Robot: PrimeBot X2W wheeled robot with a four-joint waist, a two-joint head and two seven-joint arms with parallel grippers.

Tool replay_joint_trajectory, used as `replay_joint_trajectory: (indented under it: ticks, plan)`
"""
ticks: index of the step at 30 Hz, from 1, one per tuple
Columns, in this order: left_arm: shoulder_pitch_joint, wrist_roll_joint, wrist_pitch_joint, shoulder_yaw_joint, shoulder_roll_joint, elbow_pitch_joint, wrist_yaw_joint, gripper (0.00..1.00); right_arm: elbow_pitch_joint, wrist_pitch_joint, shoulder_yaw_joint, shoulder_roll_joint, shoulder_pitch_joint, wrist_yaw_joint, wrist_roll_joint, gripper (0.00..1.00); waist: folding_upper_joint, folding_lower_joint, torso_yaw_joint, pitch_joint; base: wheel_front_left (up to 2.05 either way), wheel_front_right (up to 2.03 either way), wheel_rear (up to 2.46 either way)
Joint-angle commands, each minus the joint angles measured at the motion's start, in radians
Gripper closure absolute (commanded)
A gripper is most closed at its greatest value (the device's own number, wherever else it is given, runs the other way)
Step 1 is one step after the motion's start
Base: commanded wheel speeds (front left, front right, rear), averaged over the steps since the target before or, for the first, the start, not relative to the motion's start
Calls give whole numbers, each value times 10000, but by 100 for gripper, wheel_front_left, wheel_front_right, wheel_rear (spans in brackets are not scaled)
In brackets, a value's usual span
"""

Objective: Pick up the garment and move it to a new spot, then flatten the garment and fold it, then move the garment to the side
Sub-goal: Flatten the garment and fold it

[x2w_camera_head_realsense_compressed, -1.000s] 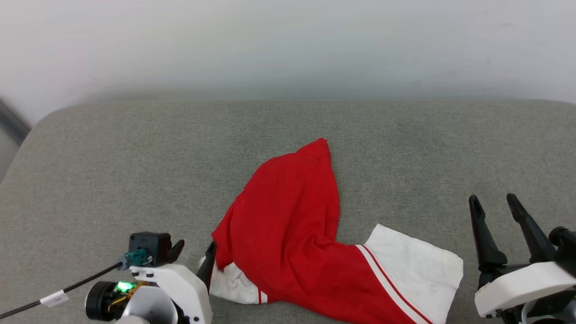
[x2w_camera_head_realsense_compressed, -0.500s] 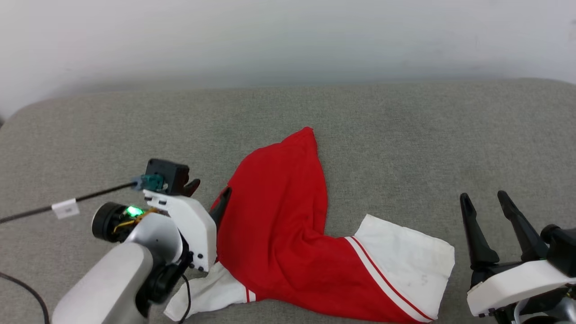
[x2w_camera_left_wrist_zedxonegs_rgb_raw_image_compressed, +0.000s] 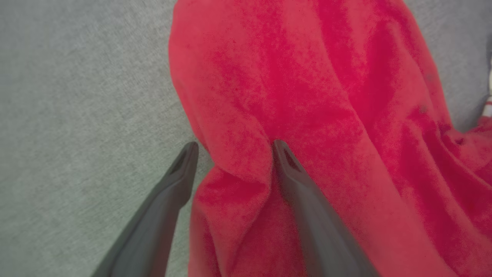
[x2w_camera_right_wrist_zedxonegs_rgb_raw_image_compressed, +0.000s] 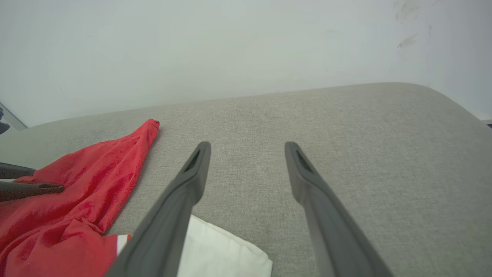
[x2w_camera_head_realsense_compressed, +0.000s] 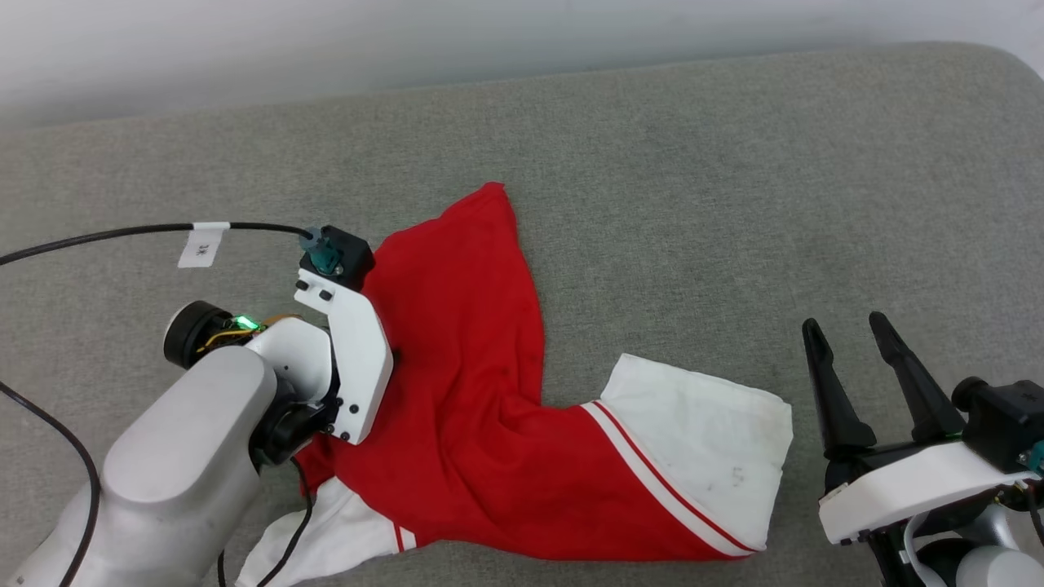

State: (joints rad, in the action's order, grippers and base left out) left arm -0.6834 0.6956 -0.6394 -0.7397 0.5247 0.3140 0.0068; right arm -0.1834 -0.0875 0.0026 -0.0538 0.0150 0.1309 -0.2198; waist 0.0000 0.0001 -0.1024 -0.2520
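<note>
Left gripper [x2w_camera_left_wrist_zedxonegs_rgb_raw_image_compressed: 232,148] stood with jaws apart, straddling a raised fold at the left edge of the garment [x2w_camera_head_realsense_compressed: 465,391], which lay crumpled on the grey cushion [x2w_camera_head_realsense_compressed: 693,163]. To my eye it ought to close squarely on that fold, catching enough cloth to hold. Right gripper [x2w_camera_head_realsense_compressed: 844,324] waited agape, off to the right.

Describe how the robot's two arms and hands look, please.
Each hand, left hand and right hand, has two long, dark, tapering fingers on a white mount. The left forearm is silver-grey, with a green light. A black cable with a white label enters a black box through a teal plug.
</note>
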Motion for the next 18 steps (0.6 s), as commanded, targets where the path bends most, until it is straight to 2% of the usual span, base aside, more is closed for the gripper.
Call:
replay_joint_trajectory:
  ticks: [1,3,4,7,11,18]
  plan:
    - [-200,147,-389,-111,-90,341,-146,0,132,110,50,29,148,-3,-94,0,0,-1,-223,-229,0,0,0]
    - [-228,310,-965,-293,-157,762,-312,4,246,174,90,30,236,-2,-145,0,0,-1,-290,-288,0,0,0]
    - [-185,409,-1164,-369,-224,955,-373,36,309,207,115,31,269,-3,-148,0,0,-1,-319,-293,0,0,0]
    - [-46,569,-1435,-586,-413,1312,-558,100,469,280,122,35,278,-2,-165,0,0,-1,-382,-287,0,0,0]
    - [-213,318,-877,-602,-575,1506,-574,100,601,302,57,36,296,-3,-187,0,0,-1,-364,-153,0,0,0]
    - [-1018,-617,1461,-356,-1121,1424,-121,100,579,147,-48,39,191,-2,-149,0,0,-1,-236,242,0,0,0]
